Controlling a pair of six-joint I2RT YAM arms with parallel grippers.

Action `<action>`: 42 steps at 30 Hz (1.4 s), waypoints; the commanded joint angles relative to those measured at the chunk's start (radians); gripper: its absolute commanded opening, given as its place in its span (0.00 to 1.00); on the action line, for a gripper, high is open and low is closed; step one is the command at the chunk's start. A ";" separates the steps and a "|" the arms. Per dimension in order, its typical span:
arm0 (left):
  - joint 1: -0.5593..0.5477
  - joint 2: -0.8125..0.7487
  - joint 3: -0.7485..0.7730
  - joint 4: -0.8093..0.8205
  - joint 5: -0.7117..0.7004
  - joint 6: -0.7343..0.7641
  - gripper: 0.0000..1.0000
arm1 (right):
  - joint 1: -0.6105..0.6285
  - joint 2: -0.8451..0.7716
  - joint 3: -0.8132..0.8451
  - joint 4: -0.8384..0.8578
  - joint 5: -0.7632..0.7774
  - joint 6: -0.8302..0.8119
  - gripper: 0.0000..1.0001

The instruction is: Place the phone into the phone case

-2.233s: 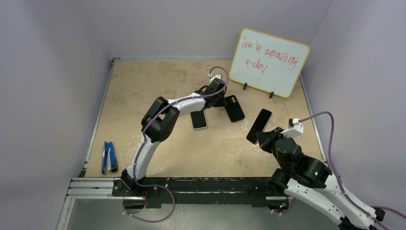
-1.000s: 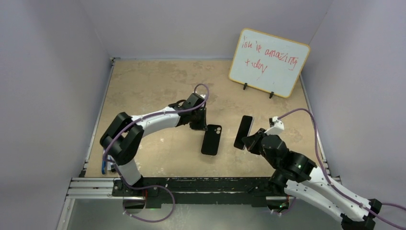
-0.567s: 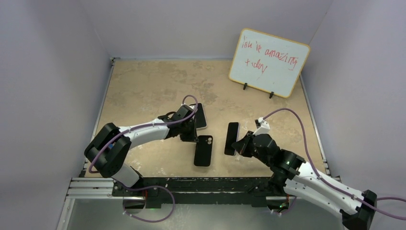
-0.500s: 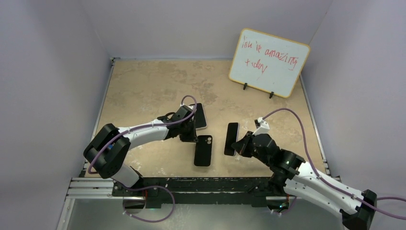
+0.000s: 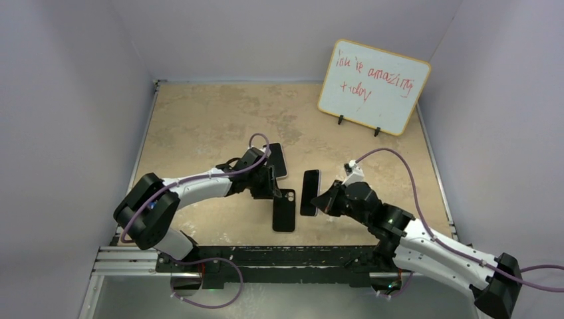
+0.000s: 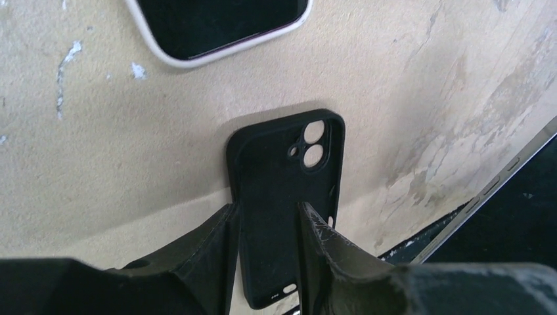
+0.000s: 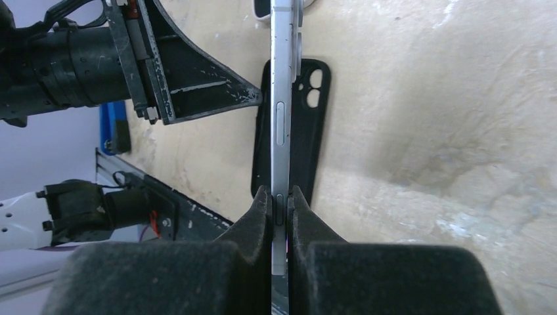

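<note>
Sandy, scuffed table within grey walls, with a whiteboard bearing red writing propped at the back right. Black phone case lies flat, open side up, near the front centre; the left gripper sits close at it, fingers parted a narrow way and opening, and a white-rimmed handset lies just beyond. Right gripper is clamped on the phone, held tilted, screen up, just beside the case's right side.

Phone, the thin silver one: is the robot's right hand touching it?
Touching. The right wrist view shows the right hand pinching the phone between both fingers.
</note>
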 commanded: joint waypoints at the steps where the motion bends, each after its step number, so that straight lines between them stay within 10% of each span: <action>1: 0.061 -0.073 -0.057 0.028 0.090 0.020 0.37 | 0.002 0.049 -0.018 0.205 -0.094 0.061 0.00; 8: 0.190 -0.147 -0.213 0.164 0.266 0.017 0.37 | 0.002 0.180 -0.042 0.333 -0.173 0.124 0.00; 42: 0.116 0.004 -0.380 0.546 0.467 -0.090 0.13 | 0.003 0.510 -0.095 0.565 -0.306 0.212 0.00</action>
